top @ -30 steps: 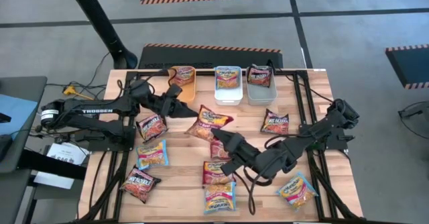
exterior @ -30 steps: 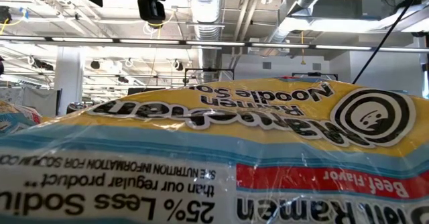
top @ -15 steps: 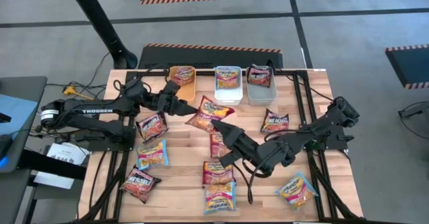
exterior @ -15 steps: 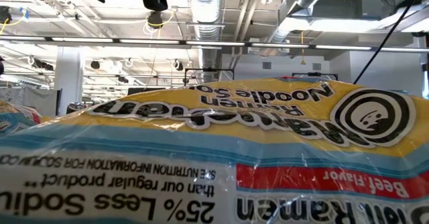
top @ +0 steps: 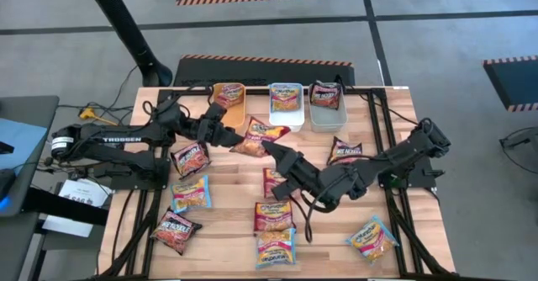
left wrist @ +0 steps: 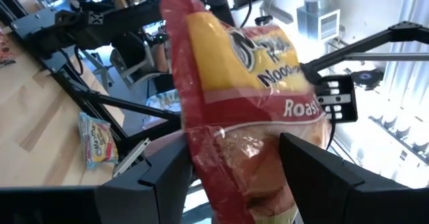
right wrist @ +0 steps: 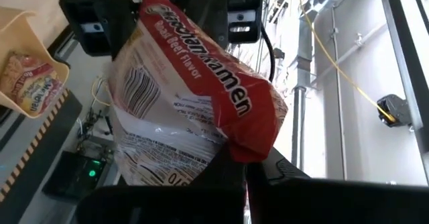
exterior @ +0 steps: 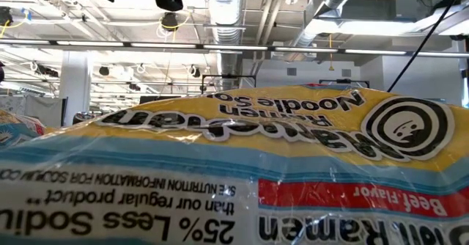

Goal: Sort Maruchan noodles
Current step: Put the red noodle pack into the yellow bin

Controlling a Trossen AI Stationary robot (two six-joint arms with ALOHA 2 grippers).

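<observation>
A red and yellow Maruchan packet hangs in the air over the far middle of the table, in front of the bins. My right gripper is shut on it from the near right. From the left, my left gripper stands open at it. In the left wrist view its two fingers stand on either side of the packet's end. Several other packets lie flat on the wooden table. My right gripper pinches the packet's near right edge between its two fingers. The fingers come about level from the table's near right. The packet stands out beyond them, tilted and clear of the table. My left gripper: I cannot tell whether its open fingers touch the packet.
An orange bin, a white bin and a grey bin stand in a row at the far edge, each with a packet in it. A yellow and light blue packet lies right before the low camera and hides the table.
My right gripper has carried the red packet toward the table's far edge and toward the left gripper, clear of the table all the way. The packet's end now lies between the left gripper's open fingers.
</observation>
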